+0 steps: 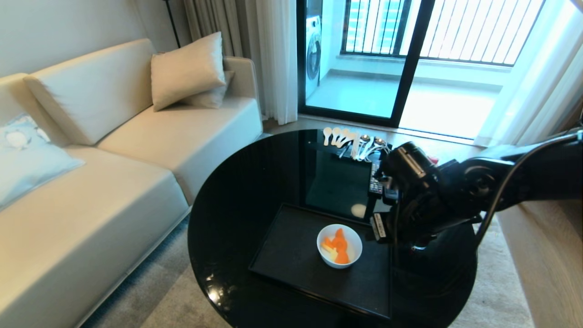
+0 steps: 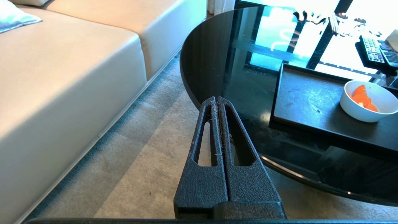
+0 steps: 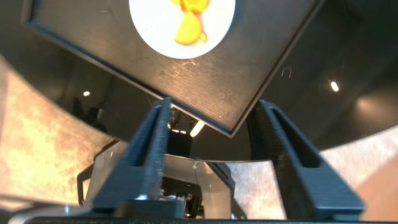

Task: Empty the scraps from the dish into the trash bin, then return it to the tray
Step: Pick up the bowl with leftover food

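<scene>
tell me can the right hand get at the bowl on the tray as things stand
Probably yes. The right hand is open over the tray's corner, apart from the white bowl, and nothing stands between them. The bowl's rim is bare, the scraps lying inside.

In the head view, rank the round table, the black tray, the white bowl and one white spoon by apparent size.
Largest to smallest:
1. round table
2. black tray
3. white bowl
4. white spoon, though it lies farther away, so it looks smaller.
</scene>
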`<state>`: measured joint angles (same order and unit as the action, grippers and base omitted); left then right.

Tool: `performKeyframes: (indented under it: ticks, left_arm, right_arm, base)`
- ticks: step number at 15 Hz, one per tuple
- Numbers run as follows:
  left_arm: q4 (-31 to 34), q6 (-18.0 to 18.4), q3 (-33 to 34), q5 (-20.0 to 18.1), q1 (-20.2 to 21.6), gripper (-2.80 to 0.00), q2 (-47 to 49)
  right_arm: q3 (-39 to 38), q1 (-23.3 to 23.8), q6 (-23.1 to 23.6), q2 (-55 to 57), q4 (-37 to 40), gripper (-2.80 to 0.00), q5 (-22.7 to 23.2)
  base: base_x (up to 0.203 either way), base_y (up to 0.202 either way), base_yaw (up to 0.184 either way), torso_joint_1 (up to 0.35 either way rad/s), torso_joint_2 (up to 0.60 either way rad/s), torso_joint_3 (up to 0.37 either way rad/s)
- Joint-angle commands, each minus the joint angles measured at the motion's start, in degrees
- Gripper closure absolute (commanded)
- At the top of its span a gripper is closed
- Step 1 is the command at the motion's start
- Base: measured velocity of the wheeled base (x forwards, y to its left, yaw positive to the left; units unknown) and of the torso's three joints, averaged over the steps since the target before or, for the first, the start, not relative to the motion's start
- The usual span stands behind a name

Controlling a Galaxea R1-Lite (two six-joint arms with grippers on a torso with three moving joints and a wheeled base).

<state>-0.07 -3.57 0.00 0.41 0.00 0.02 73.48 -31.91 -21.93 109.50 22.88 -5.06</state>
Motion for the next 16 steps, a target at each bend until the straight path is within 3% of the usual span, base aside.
performKeyframes:
  ticks: [1, 7, 13, 16]
  left_arm:
    - [0.0, 0.0, 0.0, 0.0, 0.0, 0.0, 0.0]
    - [0.0, 0.0, 0.0, 0.0, 0.0, 0.0, 0.0]
    - [0.0, 0.0, 0.0, 0.0, 0.0, 0.0, 0.0]
    - [0.0, 0.0, 0.0, 0.0, 0.0, 0.0, 0.0]
  right_arm:
    - [2.8, -3.0, -4.3, 4.7, 0.6, -2.8, -2.5]
    - [12.8, -6.9, -12.9, 17.5, 0.7, -2.8, -11.8]
    - [14.3, -4.0, -13.5, 22.6, 0.2, -2.8, -17.2]
    - [16.1, -2.2, -13.6, 25.2, 0.2, -2.8, -17.3]
  base:
    - [0.0, 0.0, 0.0, 0.0, 0.0, 0.0]
    - [0.0, 0.0, 0.0, 0.0, 0.0, 0.0]
    - [0.0, 0.0, 0.0, 0.0, 0.0, 0.0]
    - [0.0, 0.0, 0.0, 0.0, 0.0, 0.0]
